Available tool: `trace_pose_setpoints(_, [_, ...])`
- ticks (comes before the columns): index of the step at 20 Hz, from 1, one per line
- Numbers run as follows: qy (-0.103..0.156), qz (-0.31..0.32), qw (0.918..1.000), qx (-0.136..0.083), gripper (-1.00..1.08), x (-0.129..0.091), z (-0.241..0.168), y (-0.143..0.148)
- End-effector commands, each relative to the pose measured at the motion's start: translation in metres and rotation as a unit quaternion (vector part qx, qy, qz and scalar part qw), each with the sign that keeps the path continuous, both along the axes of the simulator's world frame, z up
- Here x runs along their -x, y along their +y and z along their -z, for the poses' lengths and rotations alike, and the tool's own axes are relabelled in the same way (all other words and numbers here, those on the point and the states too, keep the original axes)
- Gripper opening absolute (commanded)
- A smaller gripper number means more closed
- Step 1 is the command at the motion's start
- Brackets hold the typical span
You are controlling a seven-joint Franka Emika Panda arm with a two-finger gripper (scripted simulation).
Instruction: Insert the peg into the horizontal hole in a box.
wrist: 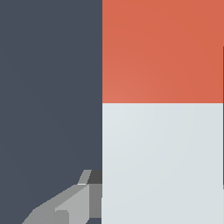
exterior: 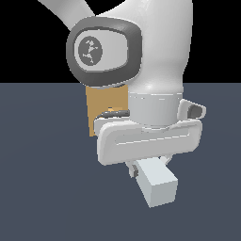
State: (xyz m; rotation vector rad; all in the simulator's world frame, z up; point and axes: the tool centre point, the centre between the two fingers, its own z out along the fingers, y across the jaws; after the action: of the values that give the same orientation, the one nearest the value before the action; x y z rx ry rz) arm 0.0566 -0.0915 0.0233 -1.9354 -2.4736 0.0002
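We see the white Franka arm (exterior: 155, 56) filling most of the exterior view, and behind it the plain tan-brown flat-faced box (exterior: 106, 101) stands on the dark grey-blue floor (exterior: 42, 179), its hole mostly hidden from us. Below the wrist, the gripper (exterior: 146, 164) is clamped on the long square peg (exterior: 157, 186), whose pale grey-white end juts toward the camera; the wrist view shows its orange-red part beyond one grey finger (wrist: 74, 203).

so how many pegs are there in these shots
1. The peg is held in the gripper; its pale end juts out below the hand in the exterior view. The wrist view shows its orange end. The arm could hide others.
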Motion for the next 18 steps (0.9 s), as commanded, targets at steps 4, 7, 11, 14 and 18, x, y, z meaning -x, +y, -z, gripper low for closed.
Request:
trace_pose_setpoints(4, [0.000,0.000,1.0000,0.000,-1.00,0.001,-0.001,0.002])
trace_pose_setpoints(7, [0.000,-0.001,1.0000,0.000,-1.00,0.003,-0.006,0.007])
trace_pose_setpoints(11, [0.000,-0.003,1.0000,0.000,-1.00,0.010,-0.017,0.019])
trace_pose_setpoints(14, [0.000,-0.005,1.0000,0.000,-1.00,0.017,-0.029,0.033])
trace_pose_setpoints(18, [0.000,-0.008,1.0000,0.000,-1.00,0.025,-0.043,0.049])
